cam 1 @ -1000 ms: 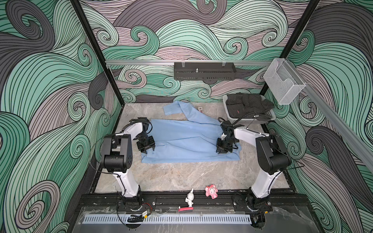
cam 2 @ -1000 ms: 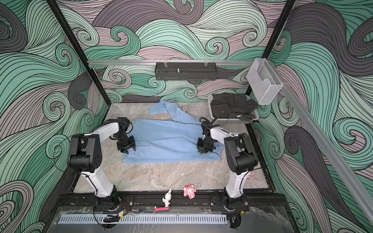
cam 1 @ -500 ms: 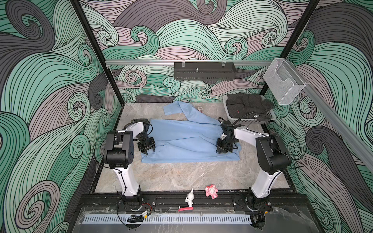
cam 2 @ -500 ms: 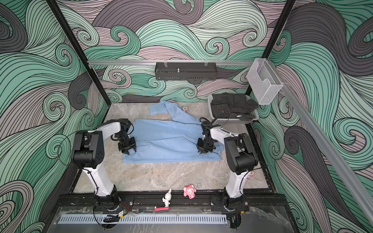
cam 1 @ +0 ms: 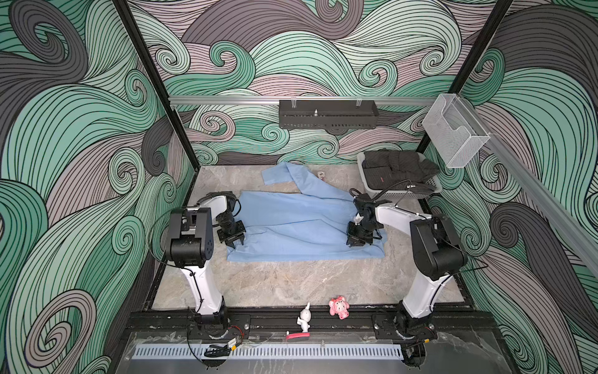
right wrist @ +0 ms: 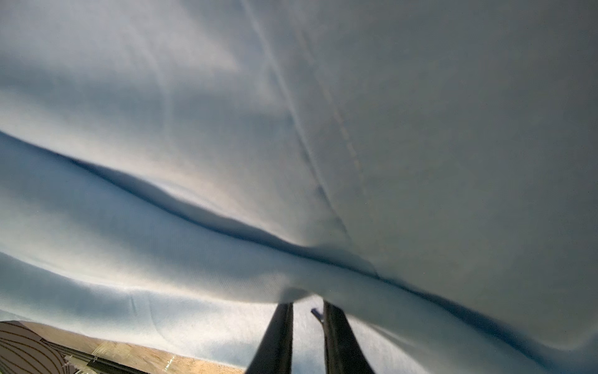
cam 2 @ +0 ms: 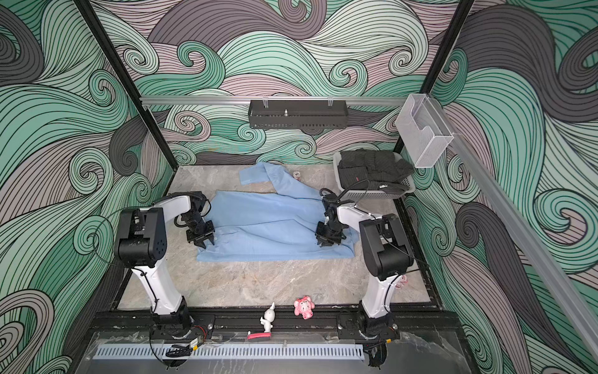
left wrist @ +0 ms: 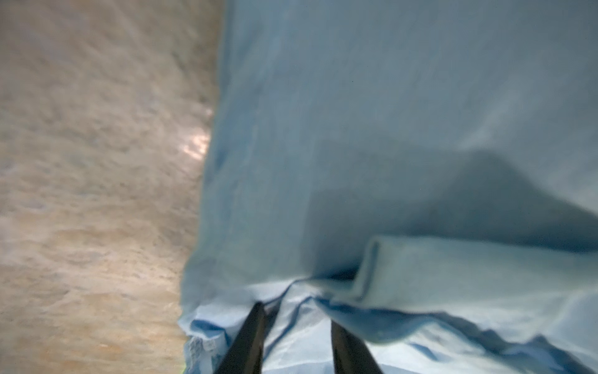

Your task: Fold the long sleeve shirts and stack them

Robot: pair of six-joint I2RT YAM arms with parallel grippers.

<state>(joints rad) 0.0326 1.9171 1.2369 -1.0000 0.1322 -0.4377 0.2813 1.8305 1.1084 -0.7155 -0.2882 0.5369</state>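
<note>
Marble tabletop (cam 1: 291, 281): right gripper (cam 1: 353, 243) clamps light-blue shirt (cam 1: 301, 226) at 3 o'clock; left gripper (cam 1: 235, 242) at 9, hold unclear. Confirm both before lifting.

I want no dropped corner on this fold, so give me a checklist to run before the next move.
1. Right gripper shut on shirt: ok, fabric pinched at its tips.
2. Left gripper gripping shirt edge: cannot tell; its fingers straddle fabric with a gap.
3. Sleeve folded in: not ok; it lies stretched toward the back wall.
4. Shirt flat: not ok; wrinkles near both grippers.
5. Pink toy apart from shirt: ok.
</note>
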